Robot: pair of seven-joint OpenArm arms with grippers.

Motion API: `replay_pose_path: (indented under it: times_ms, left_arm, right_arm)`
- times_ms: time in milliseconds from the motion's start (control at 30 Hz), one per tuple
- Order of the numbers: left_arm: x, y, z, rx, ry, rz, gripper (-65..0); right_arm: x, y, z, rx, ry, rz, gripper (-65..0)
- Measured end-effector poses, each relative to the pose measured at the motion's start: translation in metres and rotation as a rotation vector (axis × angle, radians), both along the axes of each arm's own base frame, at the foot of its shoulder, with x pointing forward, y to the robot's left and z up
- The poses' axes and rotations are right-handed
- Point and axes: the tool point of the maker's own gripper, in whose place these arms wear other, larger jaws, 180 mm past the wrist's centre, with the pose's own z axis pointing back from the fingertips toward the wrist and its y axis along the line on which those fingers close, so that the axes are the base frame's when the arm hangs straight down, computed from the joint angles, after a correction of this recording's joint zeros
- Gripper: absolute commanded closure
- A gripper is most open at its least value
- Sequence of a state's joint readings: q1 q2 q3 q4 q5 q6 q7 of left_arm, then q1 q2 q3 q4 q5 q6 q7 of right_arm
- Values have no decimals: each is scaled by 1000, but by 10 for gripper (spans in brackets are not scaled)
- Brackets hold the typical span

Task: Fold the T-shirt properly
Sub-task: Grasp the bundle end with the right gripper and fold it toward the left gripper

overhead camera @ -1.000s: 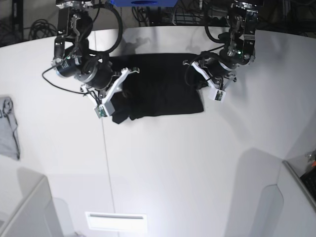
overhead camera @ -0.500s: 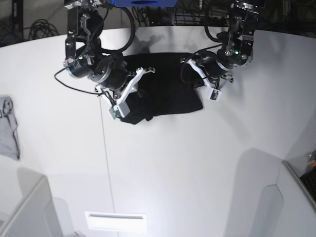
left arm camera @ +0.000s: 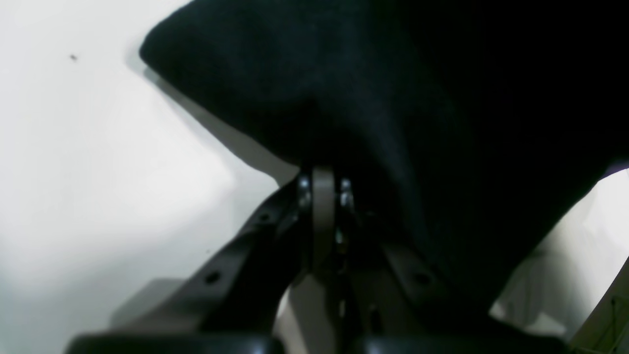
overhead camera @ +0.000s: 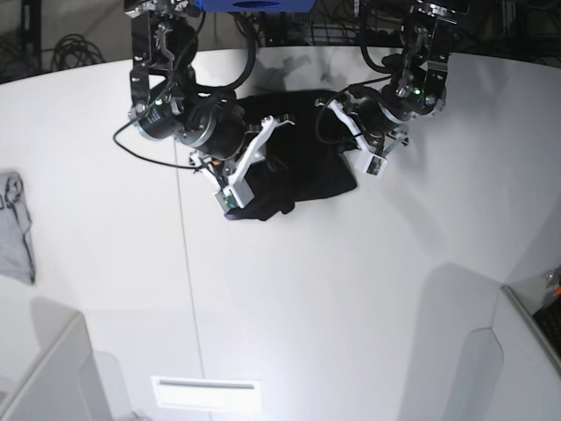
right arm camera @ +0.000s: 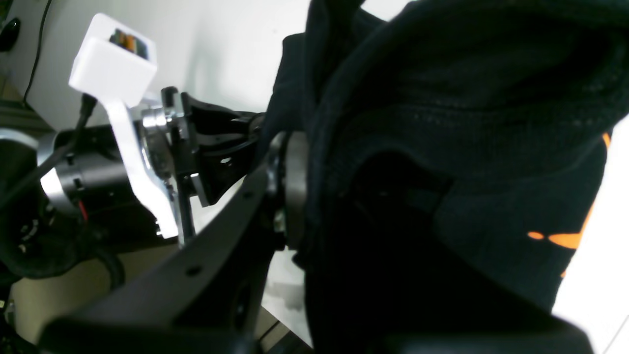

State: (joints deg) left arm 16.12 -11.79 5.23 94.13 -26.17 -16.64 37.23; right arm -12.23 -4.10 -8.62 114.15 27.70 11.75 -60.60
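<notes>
The black T-shirt (overhead camera: pixel 302 167) was held pinched between the left gripper (overhead camera: pixel 346 149) and the right gripper (overhead camera: pixel 267 167), hanging slack from one to the other.

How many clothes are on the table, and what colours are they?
Black T-shirt: 1, pinched by the left gripper and the right gripper
Total: 1

Both arms (overhead camera: pixel 188 118) are black with silver joints, looped black cables, and white camera boxes (overhead camera: pixel 231 196) on white brackets.
</notes>
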Motion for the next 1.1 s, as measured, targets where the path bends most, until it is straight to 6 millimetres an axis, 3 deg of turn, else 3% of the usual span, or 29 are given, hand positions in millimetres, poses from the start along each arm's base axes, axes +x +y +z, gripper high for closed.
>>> replay_pose_path:
  times_ms: [233,467,667,867,1100]
  left_arm:
    - [0,0,0,0,0,0,0]
    - [-2,6,0,9,1,-5,0]
    - [-3,11,0,18,1,-13,0]
    - [-2,11,0,20,2,-14,0]
    - [-2,11,0,20,1,-14,0]
  right_arm:
    - [14,-7,6,-9,-40,-17,0]
    - [33,-71,-1,-108,-46,-152,0]
    - [37,-85,2,-111,-75,-167,0]
    - [43,-105,21,3,-112,-225,0]
    - [46,-104,54,215,-155,-207,0]
